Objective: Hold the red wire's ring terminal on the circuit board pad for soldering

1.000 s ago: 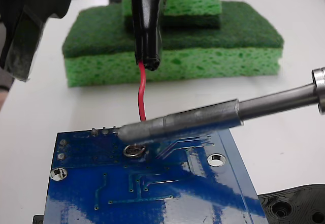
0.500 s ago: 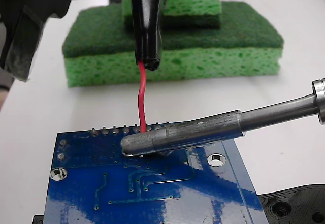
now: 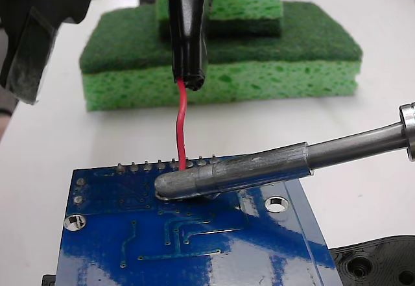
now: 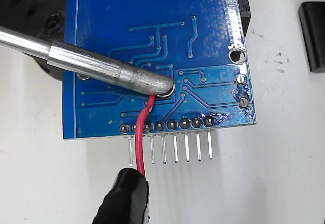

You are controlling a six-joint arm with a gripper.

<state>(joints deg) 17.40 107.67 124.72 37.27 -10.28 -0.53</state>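
A dark, blurred bulk (image 3: 35, 26) is seen at the fixed view's upper left, possibly part of the arm; no markings can be made out.

We note a white table (image 3: 363, 104) filling most of the fixed view, matte, evenly lit, with soft shadows only. At its far side lie stacked green sponges (image 3: 259, 78): a pale green one below with a dark green scouring layer on it, a smaller pale one on top. Beyond the table's far edge we see only a dark strip, too dim to read. In the wrist view the table (image 4: 284, 173) carries small dark specks.
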